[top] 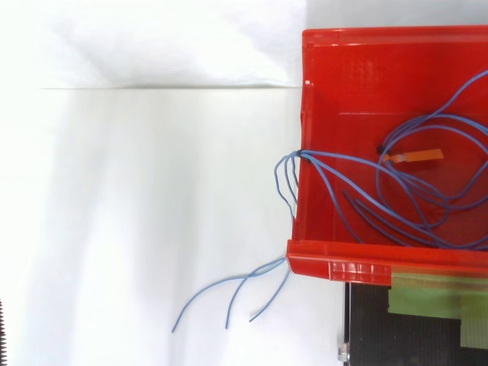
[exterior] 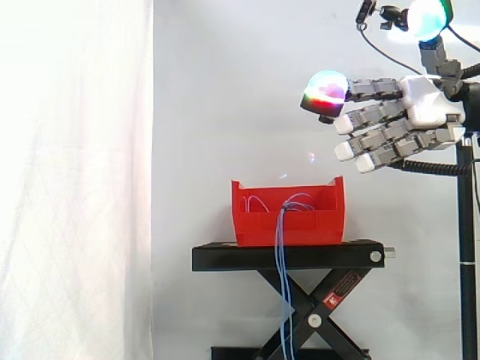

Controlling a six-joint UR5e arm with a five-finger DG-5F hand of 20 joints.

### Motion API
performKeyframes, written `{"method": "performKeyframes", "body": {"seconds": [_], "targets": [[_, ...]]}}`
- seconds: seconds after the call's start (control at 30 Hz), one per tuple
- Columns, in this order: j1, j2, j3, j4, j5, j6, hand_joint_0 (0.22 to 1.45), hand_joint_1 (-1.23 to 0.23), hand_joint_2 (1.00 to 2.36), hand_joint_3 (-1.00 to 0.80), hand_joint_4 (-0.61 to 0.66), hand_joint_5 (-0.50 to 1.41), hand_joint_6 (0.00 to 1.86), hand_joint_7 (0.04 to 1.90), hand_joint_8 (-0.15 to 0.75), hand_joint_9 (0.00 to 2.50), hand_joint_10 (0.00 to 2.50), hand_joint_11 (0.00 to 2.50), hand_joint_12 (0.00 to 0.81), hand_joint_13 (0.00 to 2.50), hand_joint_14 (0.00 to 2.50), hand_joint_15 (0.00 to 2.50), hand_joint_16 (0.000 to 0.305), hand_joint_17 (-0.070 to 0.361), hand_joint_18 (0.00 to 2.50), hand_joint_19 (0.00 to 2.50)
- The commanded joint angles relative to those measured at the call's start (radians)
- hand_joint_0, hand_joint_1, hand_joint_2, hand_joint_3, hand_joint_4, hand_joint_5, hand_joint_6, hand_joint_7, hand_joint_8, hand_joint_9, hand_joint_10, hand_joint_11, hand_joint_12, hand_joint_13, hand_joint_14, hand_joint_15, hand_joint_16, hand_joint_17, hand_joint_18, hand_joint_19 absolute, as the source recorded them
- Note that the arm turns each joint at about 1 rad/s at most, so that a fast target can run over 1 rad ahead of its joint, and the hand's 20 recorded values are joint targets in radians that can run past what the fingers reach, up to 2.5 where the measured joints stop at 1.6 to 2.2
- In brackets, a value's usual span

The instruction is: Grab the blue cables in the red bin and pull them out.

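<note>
White curtain all round, and one red bin (exterior: 289, 225) sits on a black stand (exterior: 285, 256) with its long side running left to right in the side view. The blue cables (exterior: 282, 270) are partly coiled in loose loops inside the bin, and a bunch of strands goes over its wall and hangs pretty much straight down past the stand's top, so the long run is vertical. From above, that bunch crosses the wall (top: 305, 155) at one spot, and I count three loose ends fanned out beyond the bin's corner. I honestly can't tell how many cables there are in the tangle. One small orange tag (top: 415, 156) lies among the loops. My fingers (exterior: 379, 114) are up and to the right of the bin, well above its rim, stretched out and pointing left, relaxed and holding nothing. It's open air between them and the bin, and the bin's top is wide open.
</note>
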Motion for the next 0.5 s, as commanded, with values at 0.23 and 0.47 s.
{"method": "performKeyframes", "body": {"seconds": [0.23, 0.47], "targets": [[0.000, 0.000, 0.000, 0.000, 0.000, 0.000, 0.74, -0.70, 1.00, -1.00, 0.18, 0.27, 0.01, 0.21, 0.285, 0.40, 0.00, 0.02, 0.365, 0.22, 0.00, 0.04, 0.059, 0.132, 0.13, 0.14], [0.000, 0.002, 0.000, 0.000, 0.000, 0.000, 0.74, -0.70, 1.00, -1.00, 0.18, 0.27, 0.01, 0.21, 0.282, 0.41, 0.00, 0.02, 0.365, 0.23, 0.00, 0.04, 0.059, 0.132, 0.13, 0.14]]}}
